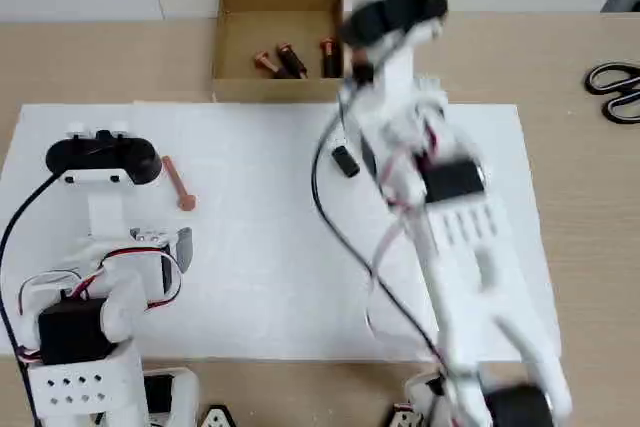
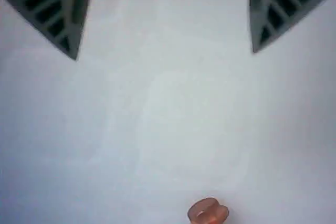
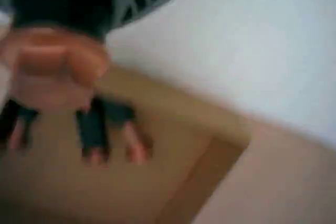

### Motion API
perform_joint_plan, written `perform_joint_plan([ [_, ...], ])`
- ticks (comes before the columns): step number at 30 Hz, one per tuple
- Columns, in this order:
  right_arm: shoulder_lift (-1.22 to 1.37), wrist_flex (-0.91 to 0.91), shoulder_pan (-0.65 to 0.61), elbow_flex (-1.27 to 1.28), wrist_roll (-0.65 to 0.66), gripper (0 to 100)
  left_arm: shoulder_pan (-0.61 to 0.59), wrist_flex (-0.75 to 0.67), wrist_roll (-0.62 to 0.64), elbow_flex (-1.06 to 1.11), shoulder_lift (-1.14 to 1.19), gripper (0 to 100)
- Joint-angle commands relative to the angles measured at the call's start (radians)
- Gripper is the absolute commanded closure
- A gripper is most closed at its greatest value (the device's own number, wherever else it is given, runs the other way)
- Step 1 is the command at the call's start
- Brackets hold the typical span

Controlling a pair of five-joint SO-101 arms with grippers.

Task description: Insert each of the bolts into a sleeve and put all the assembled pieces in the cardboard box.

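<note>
The cardboard box stands at the table's far edge with three assembled bolt-and-sleeve pieces lying in it. My right gripper hangs over the box's right rim, shut on another assembled piece, an orange bolt in a black sleeve. Under it, the right wrist view has the box floor and the pieces lying there. A loose orange bolt lies on the white sheet. Just in front of the bolt is my left gripper, open, its fingers wide apart over bare sheet, the bolt's head behind them.
A white foam sheet covers the middle of the wooden table. Scissors lie at the far right edge. The right arm's cable loops over the sheet's centre.
</note>
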Motion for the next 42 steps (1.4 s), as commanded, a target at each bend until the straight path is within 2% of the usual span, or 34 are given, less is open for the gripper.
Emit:
perform_joint_plan([
  [1,0.211,-0.177,0.004,-0.215,-0.003,99.5,0.000,0.003,0.000,-0.048,-0.009,80],
  [8,0.588,-0.552,0.005,-0.393,-0.003,99.5,0.000,0.003,0.000,-0.048,-0.009,80],
  [11,0.722,-0.618,0.005,-0.465,-0.003,99.5,0.000,0.003,0.000,-0.048,-0.009,80],
  [24,1.236,-0.618,0.021,-0.964,-0.003,99.5,0.094,0.003,0.000,-0.048,-0.009,80],
  [36,1.392,-0.596,0.021,-1.042,-0.002,99.3,0.094,0.003,0.000,-0.048,-0.009,80],
  [38,1.395,-0.564,0.021,-1.043,-0.002,96.5,0.094,0.003,0.000,-0.048,-0.009,80],
  [42,1.395,-0.545,0.021,-1.043,-0.002,83.0,0.094,0.003,0.000,-0.048,-0.009,80],
])
